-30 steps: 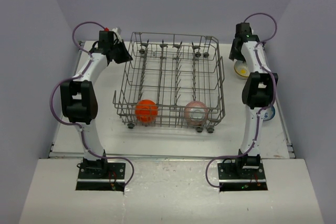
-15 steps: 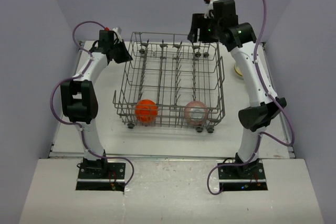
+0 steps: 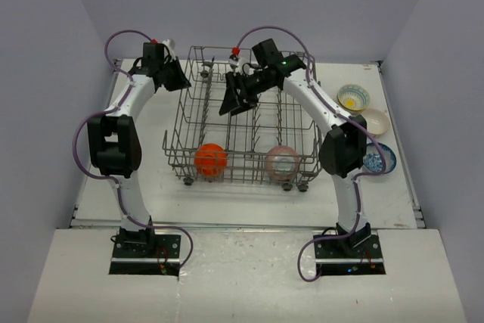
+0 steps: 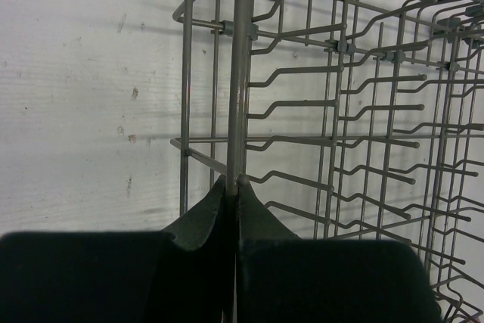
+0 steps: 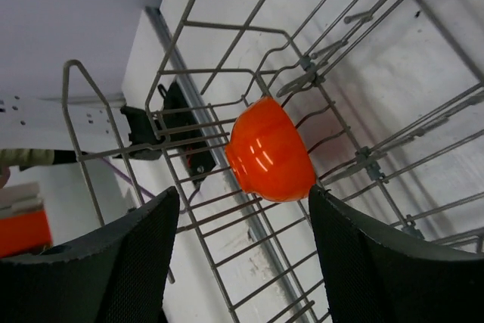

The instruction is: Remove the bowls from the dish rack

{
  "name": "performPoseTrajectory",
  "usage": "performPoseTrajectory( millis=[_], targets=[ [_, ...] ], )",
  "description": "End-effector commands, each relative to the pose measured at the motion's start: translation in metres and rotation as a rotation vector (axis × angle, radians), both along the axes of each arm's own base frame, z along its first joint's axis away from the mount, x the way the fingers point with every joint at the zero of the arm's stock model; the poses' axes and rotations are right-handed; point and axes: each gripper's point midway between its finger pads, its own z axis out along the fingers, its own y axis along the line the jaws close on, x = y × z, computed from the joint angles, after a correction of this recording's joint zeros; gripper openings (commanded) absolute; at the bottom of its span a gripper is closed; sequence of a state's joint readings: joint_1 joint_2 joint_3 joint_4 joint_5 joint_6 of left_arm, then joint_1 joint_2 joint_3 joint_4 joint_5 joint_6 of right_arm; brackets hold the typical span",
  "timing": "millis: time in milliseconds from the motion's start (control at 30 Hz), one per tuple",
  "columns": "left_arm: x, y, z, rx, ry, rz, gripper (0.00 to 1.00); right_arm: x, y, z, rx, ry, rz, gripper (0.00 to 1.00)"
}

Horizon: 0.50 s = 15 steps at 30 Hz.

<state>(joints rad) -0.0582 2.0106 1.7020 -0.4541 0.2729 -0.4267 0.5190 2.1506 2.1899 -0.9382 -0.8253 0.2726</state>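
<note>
At the far left corner of the dish rack (image 3: 178, 122), the left gripper (image 3: 181, 81) is clenching tight on the top wire of the rack's wall. Its wrist camera is showing both fingers pinched against that wire.

The rack is standing in the middle of the table (image 3: 227, 198). Inside it, at the near left corner, the orange bowl (image 3: 211, 159) is leaning on its side among the tines.

The right arm is arching in from the right, over the right wall of the rack. The right gripper (image 3: 231, 102) is hanging above the rack's middle with its jaws spread apart and nothing between them (its wrist view is looking down between the two fingers straight at the orange bowl, well below them).

The pink bowl (image 3: 282, 161) is sitting in the rack's near right corner.

Right of the rack, three more bowls are lying on the table in a line from far to near:
- the whitish bowl with a yellow mark (image 3: 353, 97)
- the cream bowl (image 3: 376, 122), just beside it
- the blue-and-white bowl (image 3: 376, 159), partly hidden behind the right arm
</note>
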Motion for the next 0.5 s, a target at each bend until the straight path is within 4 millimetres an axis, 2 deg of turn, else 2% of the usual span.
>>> performPoseTrajectory(
  millis=[0, 133, 267, 467],
  targets=[
    [-0.03, 0.04, -0.064, 0.103, 0.23, 0.106, 0.0, -0.033, 0.019, 0.012, 0.11, 0.056, 0.148, 0.7],
    [-0.032, 0.04, -0.066, 0.105, 0.235, 0.107, 0.0, -0.052, 0.042, -0.013, 0.095, 0.121, 0.216, 0.7],
    [-0.032, 0.039, -0.066, 0.097, 0.238, 0.106, 0.0, -0.062, 0.058, -0.026, 0.097, 0.149, 0.258, 0.69],
    [-0.033, 0.04, -0.064, 0.095, 0.234, 0.11, 0.0, -0.07, 0.068, -0.047, 0.078, 0.198, 0.283, 0.69]
  ],
)
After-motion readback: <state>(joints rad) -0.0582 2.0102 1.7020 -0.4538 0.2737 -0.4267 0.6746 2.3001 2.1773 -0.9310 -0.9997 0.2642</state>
